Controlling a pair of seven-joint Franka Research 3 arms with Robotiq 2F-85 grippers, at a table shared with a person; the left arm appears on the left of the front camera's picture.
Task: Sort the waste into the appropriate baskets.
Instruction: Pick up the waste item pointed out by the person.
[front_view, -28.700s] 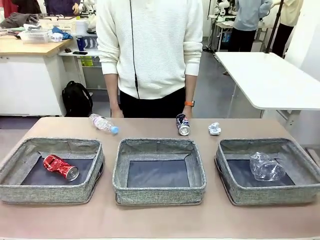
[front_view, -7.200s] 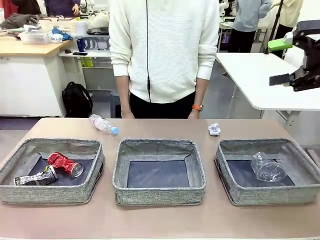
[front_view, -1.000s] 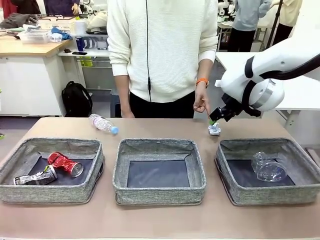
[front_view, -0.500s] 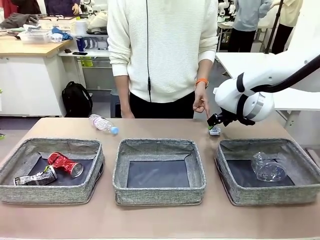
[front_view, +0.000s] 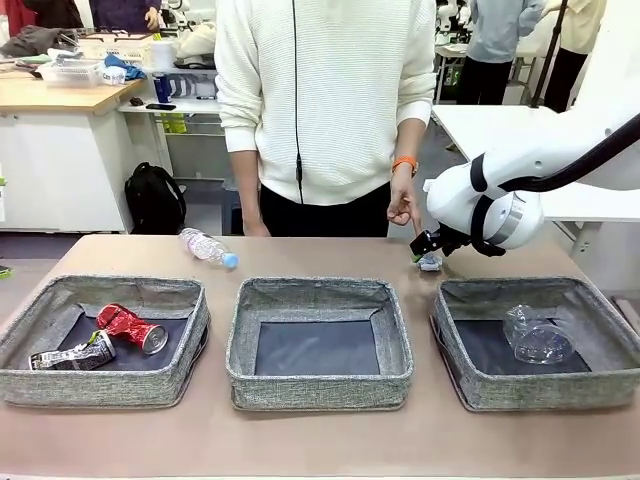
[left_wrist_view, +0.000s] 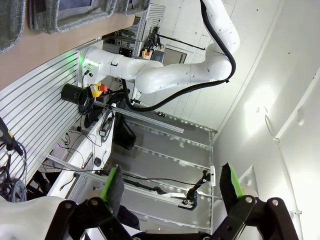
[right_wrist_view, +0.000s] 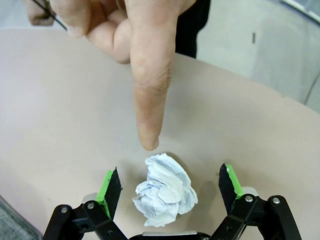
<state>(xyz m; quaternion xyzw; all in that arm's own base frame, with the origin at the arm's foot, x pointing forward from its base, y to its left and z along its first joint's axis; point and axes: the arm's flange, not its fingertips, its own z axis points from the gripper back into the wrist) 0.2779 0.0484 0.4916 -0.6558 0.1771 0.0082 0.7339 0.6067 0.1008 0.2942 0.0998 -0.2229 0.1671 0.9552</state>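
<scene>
The crumpled white paper ball (right_wrist_view: 165, 191) lies on the table (right_wrist_view: 60, 100) at lower centre of the right wrist view. It sits squarely between the green pads (right_wrist_view: 111, 184) of the right hand (right_wrist_view: 170, 182), which stands open with a gap on either side. A person's finger (right_wrist_view: 147, 95) points down at the ball, its tip just beside the upper edge.

The step in hand is the pick. The next move, I judge, calls for shutting on the ball without nipping that finger, then lifting it over the far rim of the middle basket (front_view: 320, 385), whose bottom lies bare. The right basket (front_view: 530, 388) sits near, lower right of the ball, and there is open room to the left. The left hand (left_wrist_view: 171, 185) hangs open, aimed away from the work.
</scene>
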